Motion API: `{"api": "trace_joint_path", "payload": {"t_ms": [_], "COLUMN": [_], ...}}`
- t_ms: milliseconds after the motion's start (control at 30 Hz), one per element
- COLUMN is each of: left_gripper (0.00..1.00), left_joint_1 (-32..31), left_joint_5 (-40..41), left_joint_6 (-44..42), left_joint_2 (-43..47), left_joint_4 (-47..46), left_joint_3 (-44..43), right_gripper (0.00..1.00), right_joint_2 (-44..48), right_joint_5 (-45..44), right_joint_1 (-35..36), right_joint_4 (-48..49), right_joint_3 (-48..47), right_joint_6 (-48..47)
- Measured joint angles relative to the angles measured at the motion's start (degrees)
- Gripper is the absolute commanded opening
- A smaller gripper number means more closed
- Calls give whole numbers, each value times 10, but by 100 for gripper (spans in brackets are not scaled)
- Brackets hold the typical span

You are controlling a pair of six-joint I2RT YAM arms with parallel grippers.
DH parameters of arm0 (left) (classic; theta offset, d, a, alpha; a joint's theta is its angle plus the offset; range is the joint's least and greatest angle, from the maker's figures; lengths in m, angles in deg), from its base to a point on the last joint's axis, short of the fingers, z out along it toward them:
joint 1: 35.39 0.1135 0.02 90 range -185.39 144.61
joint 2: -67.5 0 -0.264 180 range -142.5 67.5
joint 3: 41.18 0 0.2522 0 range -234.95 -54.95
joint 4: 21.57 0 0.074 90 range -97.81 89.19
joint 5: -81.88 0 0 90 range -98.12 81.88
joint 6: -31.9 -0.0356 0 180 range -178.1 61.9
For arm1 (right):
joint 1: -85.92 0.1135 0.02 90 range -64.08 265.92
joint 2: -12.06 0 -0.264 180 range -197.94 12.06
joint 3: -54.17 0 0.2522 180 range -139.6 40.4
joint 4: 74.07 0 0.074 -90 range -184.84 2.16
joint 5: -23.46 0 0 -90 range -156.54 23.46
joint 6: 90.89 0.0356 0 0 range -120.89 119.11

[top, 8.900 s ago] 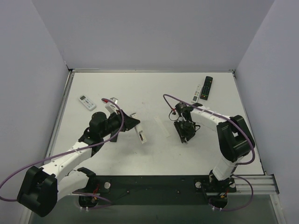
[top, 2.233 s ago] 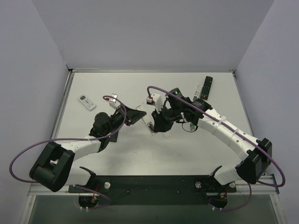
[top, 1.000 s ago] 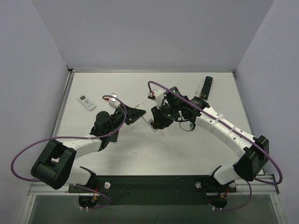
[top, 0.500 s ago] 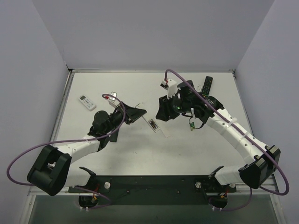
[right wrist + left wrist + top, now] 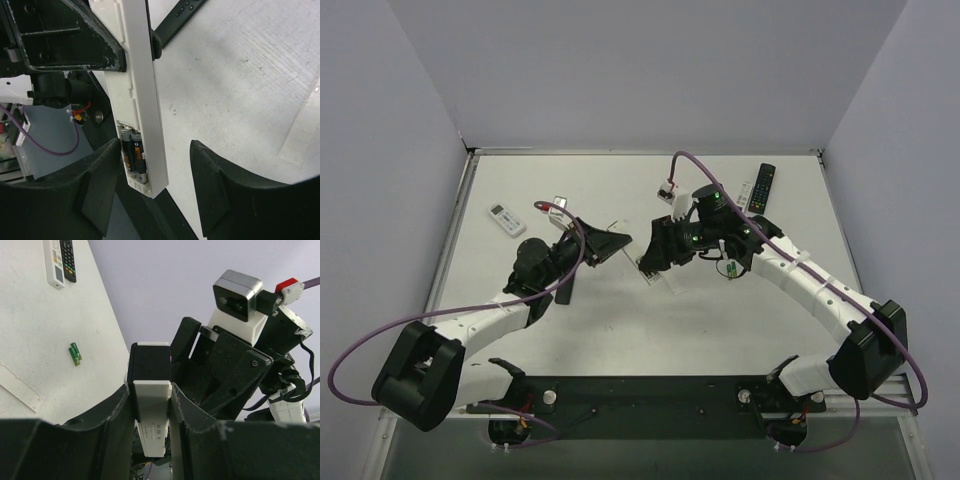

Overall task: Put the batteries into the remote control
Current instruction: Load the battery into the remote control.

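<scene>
My left gripper [image 5: 151, 407] is shut on a white remote [image 5: 150, 390] and holds it above the table; in the top view the gripper [image 5: 612, 243] is left of centre. In the right wrist view the remote [image 5: 135, 80] shows its open back compartment with two dark batteries [image 5: 133, 152] side by side inside. My right gripper [image 5: 156, 187] is open, with one finger on each side of the remote's compartment end; in the top view it [image 5: 653, 258] meets the left gripper. Two green batteries [image 5: 730, 268] lie on the table to the right, also visible in the left wrist view [image 5: 75, 353].
A thin white cover strip [image 5: 676, 286] lies on the table beside the grippers. A black remote [image 5: 763, 187] and a white remote [image 5: 744, 198] lie at the back right. A small white remote [image 5: 506, 218] lies at the back left.
My right gripper has come up and left from the table to straddle the remote's end. The left gripper still holds the remote in much the same place.
</scene>
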Motion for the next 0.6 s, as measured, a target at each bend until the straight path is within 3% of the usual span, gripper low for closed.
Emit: {"api": "trace_joint_path", "payload": {"t_ms": [67, 100, 200, 267, 367, 400, 500, 600], "left_gripper": [0, 0, 0, 0, 0, 0, 0, 0], "left_joint_1": [0, 0, 0, 0, 0, 0, 0, 0], "left_joint_5": [0, 1, 2, 5, 8, 10, 11, 13], "left_joint_6": [-10, -14, -14, -14, -13, -13, -10, -10], "left_joint_2": [5, 5, 5, 6, 9, 12, 17, 27], "left_joint_4": [5, 10, 16, 16, 15, 15, 14, 17], "left_joint_3": [0, 0, 1, 2, 5, 8, 12, 13], "right_gripper": [36, 27, 18, 19, 27, 37, 54, 63], "right_joint_2": [-6, -9, -9, -9, -9, -9, -9, -9], "right_joint_5": [17, 26, 45, 55, 68, 72, 75, 68], "right_joint_1": [0, 0, -3, -7, -13, -15, -20, -21], "right_joint_4": [19, 27, 48, 58, 68, 70, 73, 71], "right_joint_3": [15, 19, 30, 35, 40, 41, 43, 43], "right_joint_6": [16, 21, 36, 42, 52, 54, 60, 56]}}
